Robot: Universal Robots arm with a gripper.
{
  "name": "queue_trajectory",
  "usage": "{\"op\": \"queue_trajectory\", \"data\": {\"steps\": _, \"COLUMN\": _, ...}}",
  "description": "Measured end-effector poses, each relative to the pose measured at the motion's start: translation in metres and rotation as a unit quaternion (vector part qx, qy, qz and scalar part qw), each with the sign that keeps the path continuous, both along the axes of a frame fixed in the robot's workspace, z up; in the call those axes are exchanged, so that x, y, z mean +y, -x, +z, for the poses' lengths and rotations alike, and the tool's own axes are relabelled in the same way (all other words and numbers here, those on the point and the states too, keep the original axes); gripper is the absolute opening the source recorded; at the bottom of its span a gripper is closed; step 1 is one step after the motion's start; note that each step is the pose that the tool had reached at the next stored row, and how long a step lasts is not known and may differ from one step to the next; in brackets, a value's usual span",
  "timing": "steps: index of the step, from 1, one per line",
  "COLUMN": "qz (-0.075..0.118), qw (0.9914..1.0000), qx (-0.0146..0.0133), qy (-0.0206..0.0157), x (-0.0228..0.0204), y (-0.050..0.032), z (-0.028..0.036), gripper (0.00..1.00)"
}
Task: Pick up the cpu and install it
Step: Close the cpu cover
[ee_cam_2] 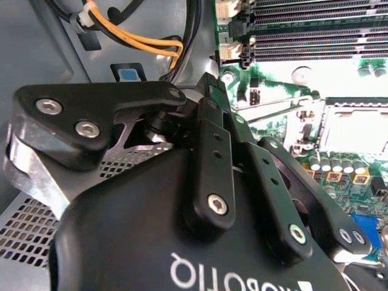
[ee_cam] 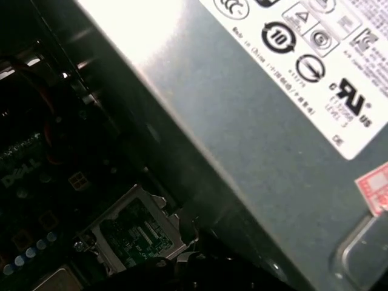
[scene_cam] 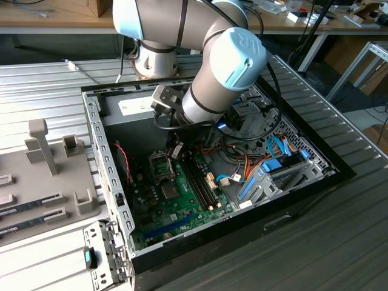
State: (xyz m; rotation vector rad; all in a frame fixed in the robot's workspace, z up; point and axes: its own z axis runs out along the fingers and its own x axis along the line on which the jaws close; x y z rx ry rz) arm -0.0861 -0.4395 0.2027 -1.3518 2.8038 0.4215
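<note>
Black pincer [scene_cam: 174,147] low inside the open computer case [scene_cam: 97,130], over the green motherboard [scene_cam: 182,203] and beside the grey power-supply box [ee_cam: 242,115]; pressed together. Near it, metal socket frame [ee_cam: 134,233] around a green patch. Lying on the power-supply box in the first wrist view, rounded silver-grey corner of a flat, plain-topped metal piece, apparently the cpu [ee_cam: 365,254], mostly cut off. Case on a ribbed metal surface [scene_cam: 339,242].
</note>
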Motion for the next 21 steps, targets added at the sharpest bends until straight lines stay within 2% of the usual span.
{"op": "queue_trajectory", "data": {"steps": 4, "qz": 0.000, "qw": 1.00000, "qx": 0.0001, "qy": -0.0013, "x": -0.0008, "y": 0.0035, "z": 0.0001, "gripper": 0.11}}
{"op": "queue_trajectory", "data": {"steps": 11, "qz": -0.001, "qw": 0.99999, "qx": 0.0001, "qy": -0.0050, "x": -0.0044, "y": 0.0042, "z": 0.0011, "gripper": 0.11}}
{"op": "queue_trajectory", "data": {"steps": 17, "qz": -0.001, "qw": 0.99995, "qx": -0.0001, "qy": -0.0098, "x": -0.0066, "y": 0.0050, "z": 0.0027, "gripper": 0.11}}
{"op": "queue_trajectory", "data": {"steps": 21, "qz": -0.001, "qw": 0.99988, "qx": -0.0004, "qy": -0.0153, "x": -0.0078, "y": 0.0056, "z": 0.0053, "gripper": 0.11}}
